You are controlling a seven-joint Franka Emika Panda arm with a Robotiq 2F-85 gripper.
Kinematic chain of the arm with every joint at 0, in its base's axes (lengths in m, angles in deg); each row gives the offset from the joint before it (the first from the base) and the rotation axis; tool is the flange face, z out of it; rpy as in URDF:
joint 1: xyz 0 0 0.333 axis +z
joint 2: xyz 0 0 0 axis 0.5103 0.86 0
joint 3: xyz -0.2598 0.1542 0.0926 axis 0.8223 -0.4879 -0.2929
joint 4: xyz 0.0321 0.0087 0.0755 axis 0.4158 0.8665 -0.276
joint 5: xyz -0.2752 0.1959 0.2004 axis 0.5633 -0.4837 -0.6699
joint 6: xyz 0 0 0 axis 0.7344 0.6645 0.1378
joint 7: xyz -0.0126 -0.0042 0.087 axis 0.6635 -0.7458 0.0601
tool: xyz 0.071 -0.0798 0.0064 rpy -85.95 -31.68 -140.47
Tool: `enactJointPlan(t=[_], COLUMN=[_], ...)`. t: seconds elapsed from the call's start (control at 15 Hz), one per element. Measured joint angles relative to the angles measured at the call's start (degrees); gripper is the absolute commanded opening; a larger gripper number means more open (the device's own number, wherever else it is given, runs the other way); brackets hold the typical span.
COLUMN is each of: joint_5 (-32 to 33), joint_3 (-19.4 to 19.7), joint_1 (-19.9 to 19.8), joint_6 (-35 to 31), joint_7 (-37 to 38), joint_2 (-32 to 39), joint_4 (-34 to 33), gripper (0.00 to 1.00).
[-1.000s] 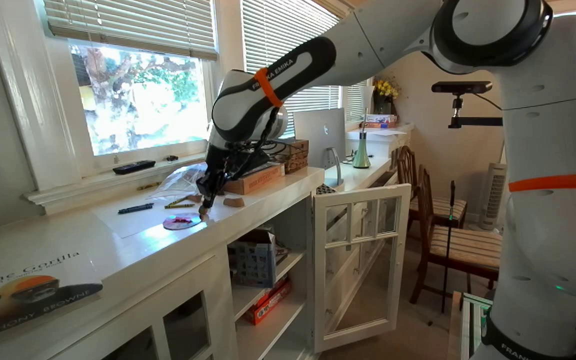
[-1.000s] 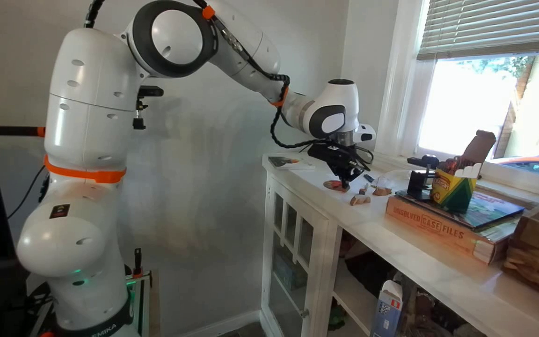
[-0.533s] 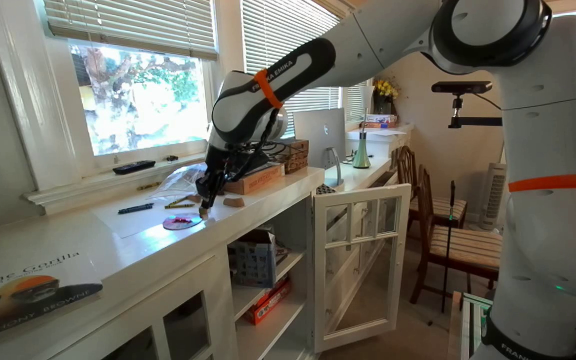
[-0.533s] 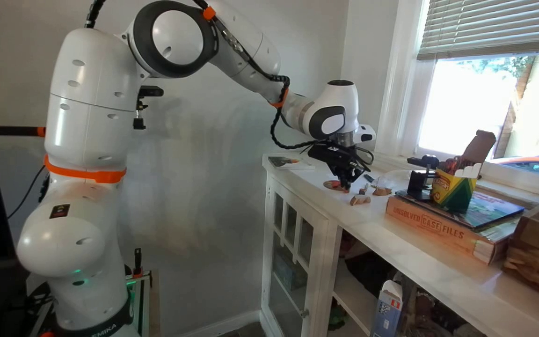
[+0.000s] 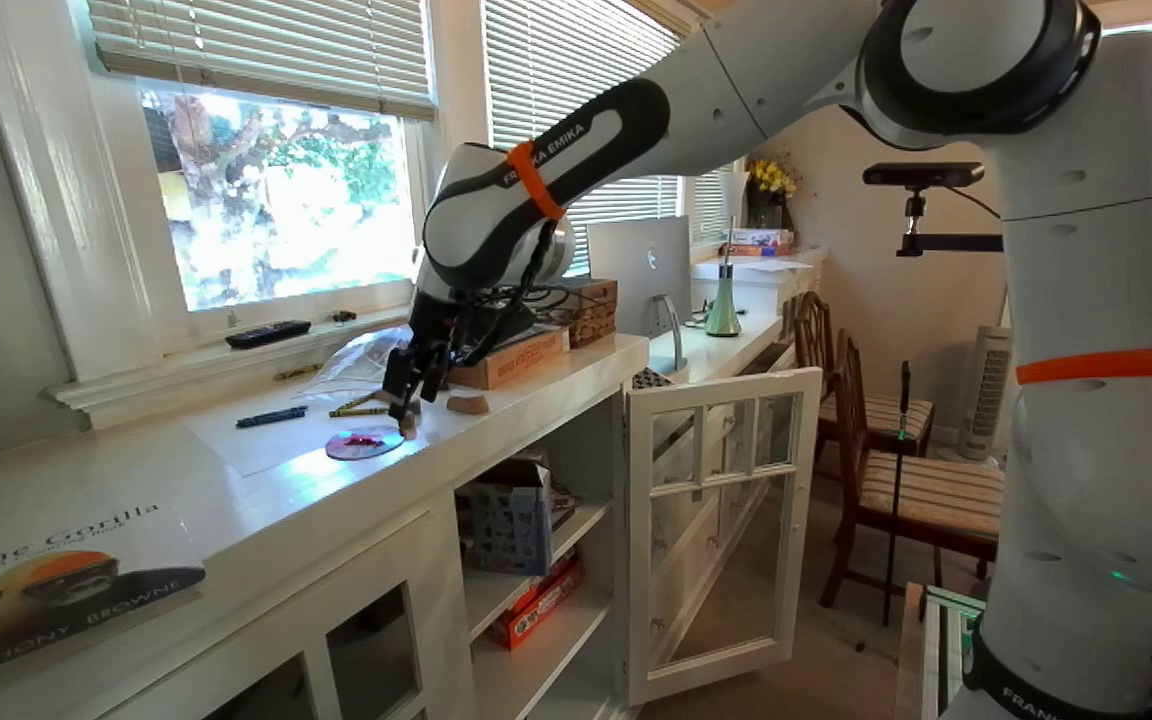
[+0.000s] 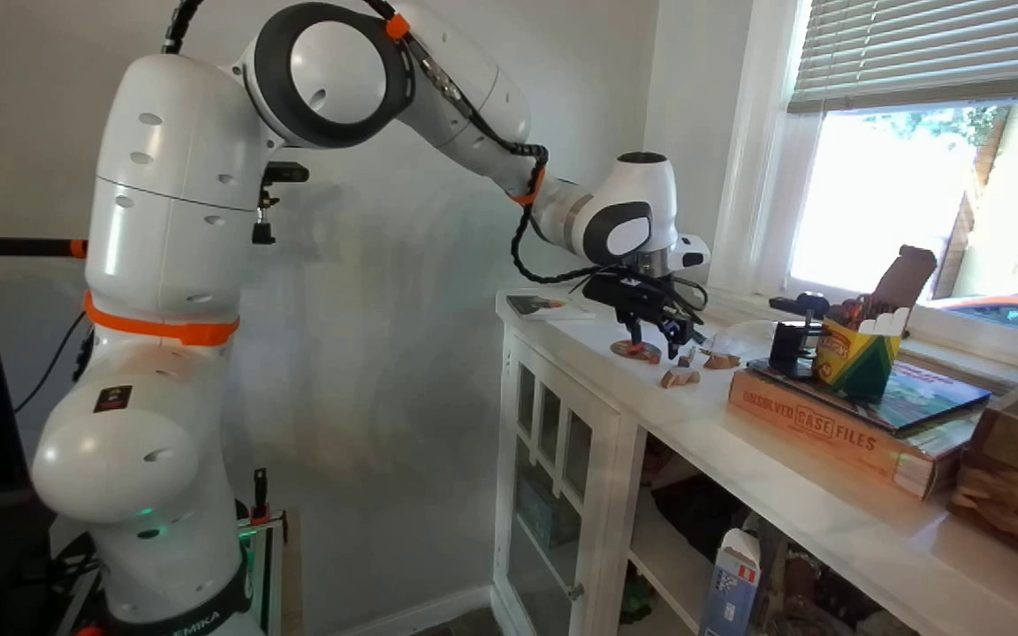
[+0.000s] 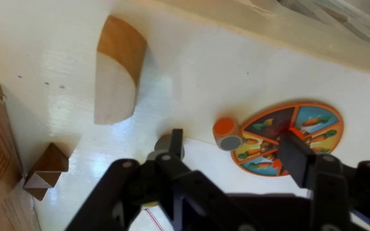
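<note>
My gripper (image 7: 233, 145) stands open low over the white counter, seen also in both exterior views. Between its spread fingers, clear of both, is a small wooden die (image 7: 227, 134) with an orange and a grey spot. The die sits at the edge of a round spinner disc (image 7: 316, 123) with an orange rim and carrot pictures; whether they touch I cannot tell. One finger (image 7: 295, 160) overlaps the disc in the wrist view. The opposite finger (image 7: 176, 141) partly hides a grey, round-faced piece (image 7: 162, 144). In an exterior view the die (image 5: 408, 427) shows below the fingertips.
A curved wooden block (image 7: 116, 83) and an angular wooden piece (image 7: 47, 175) lie near an orange box (image 6: 818, 424) bearing a crayon box (image 6: 858, 358). White paper (image 5: 256, 440), dark crayons (image 5: 271, 417) and a clear plastic bag (image 5: 361, 360) are close by. A cabinet door (image 5: 726, 530) hangs ajar.
The fingers were together at the die and have spread apart, leaving it beside the disc. The arm has barely moved.
</note>
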Motion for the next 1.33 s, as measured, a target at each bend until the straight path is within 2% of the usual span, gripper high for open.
enactJointPlan(t=[0.13,0.33,0.6,0.73,1.33], joint_5=[0.0,-0.09,-0.35,-0.42,-0.28], joint_3=[-0.25,-0.71,-1.34,-1.48,-0.97], joint_1=[0.0,-0.02,-0.24,-0.29,-0.94], joint_6=[-1.21,-2.57,-4.11,-4.78,-5.26], joint_7=[-1.19,-2.57,-4.13,-4.6,-4.82], joint_2=[0.44,1.28,2.16,2.4,1.74], joint_4=[0.0,0.01,0.01,0.01,0.0], gripper=[0.56,0.31,0.02,0.06,0.06])
